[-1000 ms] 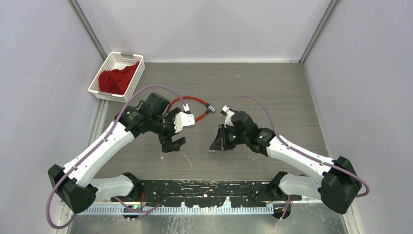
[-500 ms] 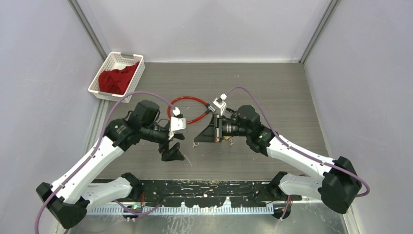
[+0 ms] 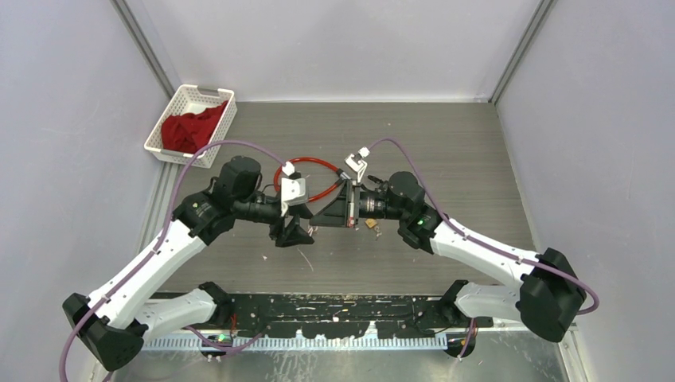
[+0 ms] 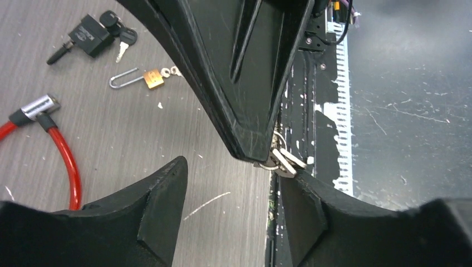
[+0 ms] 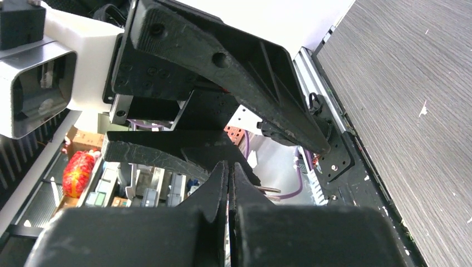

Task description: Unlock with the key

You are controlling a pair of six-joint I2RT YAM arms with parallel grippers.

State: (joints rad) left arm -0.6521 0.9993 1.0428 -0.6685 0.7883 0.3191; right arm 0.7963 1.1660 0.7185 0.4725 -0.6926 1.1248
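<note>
No text, brand, number or sign can be read anywhere in these views. The small brass padlock (image 4: pixel 153 78) lying on the grey wood-grain counter (image 4: pixel 111 139) is too small for any stamp to be made out, and the same goes for the black lock body (image 4: pixel 89 38) near it. The silver keys (image 4: pixel 284 161) pinched in the right hand (image 4: pixel 261 156) show no legible engraving. In the right wrist view, a red-orange packet (image 5: pixel 78 169) below the counter's edge carries print too blurred to read.
</note>
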